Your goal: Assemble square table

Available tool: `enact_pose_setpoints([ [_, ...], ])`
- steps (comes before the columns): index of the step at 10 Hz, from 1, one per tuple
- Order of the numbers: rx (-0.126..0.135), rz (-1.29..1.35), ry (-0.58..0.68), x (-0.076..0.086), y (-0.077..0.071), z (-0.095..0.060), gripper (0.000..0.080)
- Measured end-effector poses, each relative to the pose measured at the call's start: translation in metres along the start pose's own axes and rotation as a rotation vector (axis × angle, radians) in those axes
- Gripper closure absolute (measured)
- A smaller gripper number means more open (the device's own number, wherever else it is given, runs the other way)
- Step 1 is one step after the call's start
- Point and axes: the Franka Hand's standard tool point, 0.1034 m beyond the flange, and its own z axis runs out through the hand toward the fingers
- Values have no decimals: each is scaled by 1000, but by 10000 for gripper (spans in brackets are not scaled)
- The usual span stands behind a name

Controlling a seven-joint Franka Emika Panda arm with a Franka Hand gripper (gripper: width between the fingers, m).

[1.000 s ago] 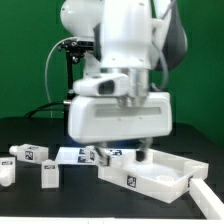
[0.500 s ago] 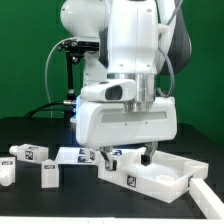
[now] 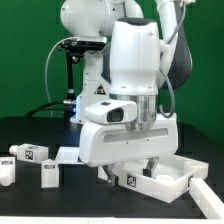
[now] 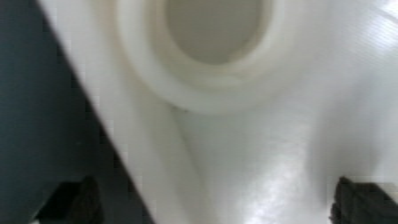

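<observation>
With no leg fitted yet, the tool [image 3: 128, 170] is hanging wide open and gripping nothing, low over the square tabletop [image 3: 170, 178] lying on the dark surface [image 3: 20, 135], while the legs [image 3: 30, 153] are lying loose nearby.

On the desk [image 3: 80, 196], the tabletop [image 3: 170, 182] lies at the exterior view's right, a white bar [image 3: 205, 194] just before its right corner. Three legs [image 3: 50, 173] sit at the left, well apart from it; the marker board [image 3: 68, 156] lies between them and the tabletop.
</observation>
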Motion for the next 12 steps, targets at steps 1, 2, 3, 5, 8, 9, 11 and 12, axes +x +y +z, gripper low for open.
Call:
enact_pose_setpoints([
  [1,0,0,0,0,0,0,264],
  [2,0,0,-1,0,0,0,398],
  [3,0,0,-1,0,0,0,398],
  [5,1,-1,-3,-1,0,1,704],
  [8,4,71,-5,0,-10,-4,747],
  [9,12,92,-16,-1,-10,-9,747],
  [11,37,137,-44,-5,-4,-27,747],
  [12,58,162,-59,-8,4,-45,747],
])
